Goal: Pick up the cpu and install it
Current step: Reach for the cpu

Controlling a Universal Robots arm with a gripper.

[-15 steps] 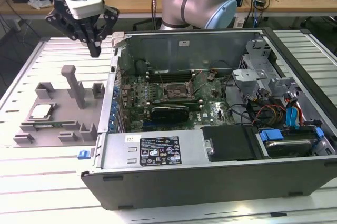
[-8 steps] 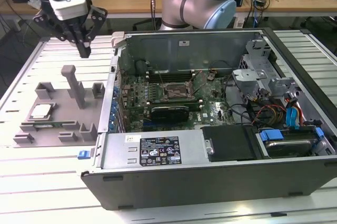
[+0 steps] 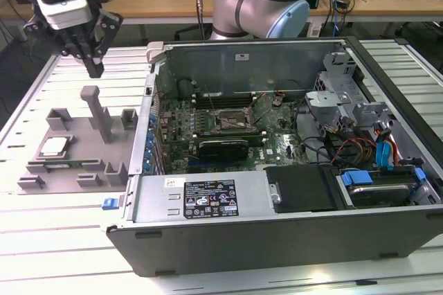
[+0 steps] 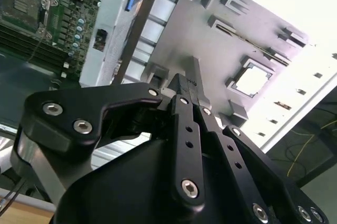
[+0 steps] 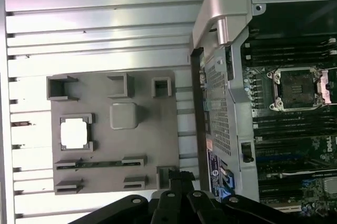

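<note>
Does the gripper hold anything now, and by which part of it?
Nothing. The black gripper hangs shut and empty above the grey plastic tray, where the small silvery square cpu lies.

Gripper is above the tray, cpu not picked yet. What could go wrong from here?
1. The gripper looks shut; lowered like that over the cpu, it would likely press on the cpu rather than straddle it.
2. The post stands on the tray close to the cpu; a finger may clip it.
3. The socket sits deep in the case; a tilted cpu could seat badly.
</note>
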